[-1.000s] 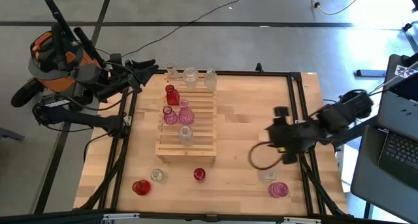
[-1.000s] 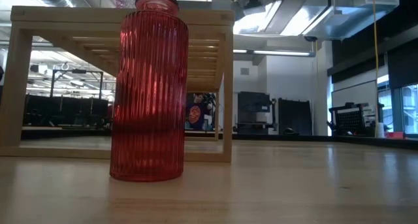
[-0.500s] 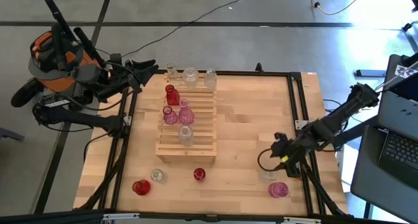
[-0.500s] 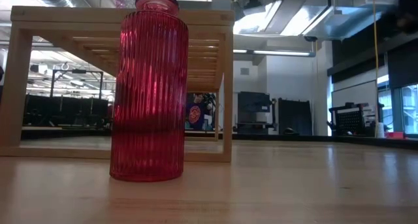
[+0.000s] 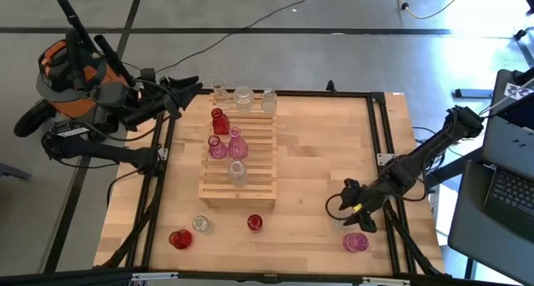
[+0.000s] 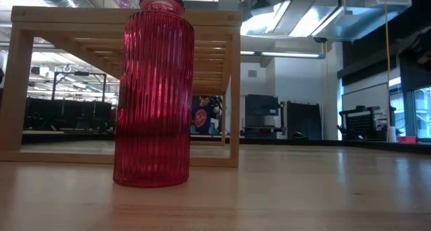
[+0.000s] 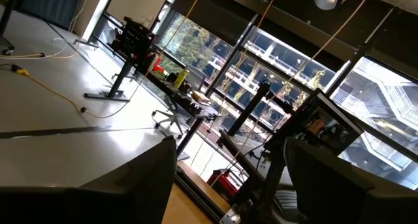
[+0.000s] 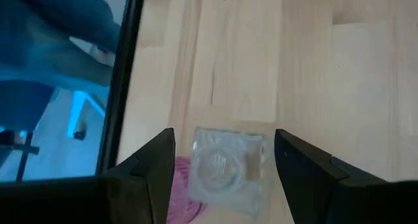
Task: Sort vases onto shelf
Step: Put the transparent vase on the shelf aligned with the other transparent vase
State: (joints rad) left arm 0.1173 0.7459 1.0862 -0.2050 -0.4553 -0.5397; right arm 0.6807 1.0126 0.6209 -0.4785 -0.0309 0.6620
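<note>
- The right gripper point(image 5: 349, 223) is low over the near right part of the worktop point(image 5: 317, 153), and its jaws stand open and hold nothing.
- In the right wrist view, a clear square glass vase point(image 8: 228, 170) stands upright between the two jaws, without visible contact to either finger.
- A pink ribbed vase point(image 5: 356, 242) stands just beside the clear one, on the side near the worktop's edge; in the right wrist view only a small part of it shows, by one finger.
- The left gripper point(image 5: 188, 90) waits outside the far left corner of the worktop, jaws wide apart and empty, well apart from every vase.
- The shelf point(image 5: 238, 165) is far from the right jaws, on the left half of the worktop; it carries red, pink and clear vases on its tiers.
- A red ribbed vase point(image 6: 153, 93) stands upright in front of the shelf, and two more vases stand near it.
</note>
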